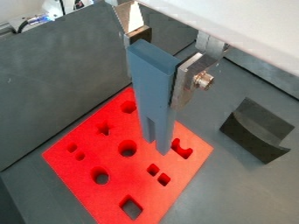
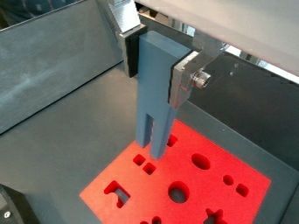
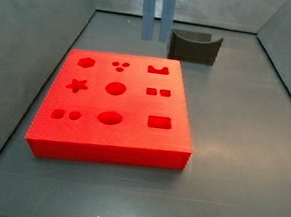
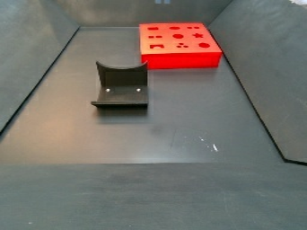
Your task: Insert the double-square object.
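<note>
Gripper holding blue piece above red board

Gripper (image 1: pixel 149 54) is clamping a long blue piece (image 1: pixel 151 92) in both wrist views, its silver fingers (image 1: pixel 191 73) pressing the flat sides; the piece's lower end is hanging over the red board (image 1: pixel 111 171), hiding some cutouts. In a side view only the piece (image 3: pixel 153 11) is showing, the gripper being cut off above. In a side view the fixture (image 4: pixel 120 86) is standing apart from the board (image 4: pixel 180 45); no arm is showing there.
</note>
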Motion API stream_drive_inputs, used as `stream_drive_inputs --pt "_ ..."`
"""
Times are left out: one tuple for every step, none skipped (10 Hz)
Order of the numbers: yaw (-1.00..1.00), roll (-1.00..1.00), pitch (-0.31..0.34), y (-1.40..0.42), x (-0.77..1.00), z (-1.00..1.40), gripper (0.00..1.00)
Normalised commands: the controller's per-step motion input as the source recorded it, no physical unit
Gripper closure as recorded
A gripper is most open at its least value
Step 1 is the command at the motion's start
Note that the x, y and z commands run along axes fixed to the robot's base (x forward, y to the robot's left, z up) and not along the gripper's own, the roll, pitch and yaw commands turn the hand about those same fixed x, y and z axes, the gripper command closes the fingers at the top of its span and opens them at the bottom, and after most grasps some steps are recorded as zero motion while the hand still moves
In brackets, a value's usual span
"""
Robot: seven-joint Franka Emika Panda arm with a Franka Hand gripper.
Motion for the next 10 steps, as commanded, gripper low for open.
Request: stream_drive_inputs --pt "0.0 0.0 0.0 0.0 0.0 0.0 1.0" --pt "0.0 0.03 0.0 -0.01 0.0 0.0 1.0" --pt "0.0 0.0 0.229 -0.24 0.87 -0.52 1.0" --pt "0.0 -0.02 0.223 -0.25 0.9 -0.68 1.0" --pt "0.0 -0.03 0.211 -0.24 0.91 -0.69 1.0" --pt "0.0 0.0 0.204 -0.13 0.95 -0.73 1.0" --pt "0.0 0.02 0.211 0.13 1.0 -0.58 1.0" --pt "0.01 0.0 0.203 0.26 1.0 -0.33 1.0" --pt "0.11 0.25 0.143 0.0 0.56 -0.14 1.0" --pt "0.0 0.0 0.0 0.0 0.03 -0.05 1.0"
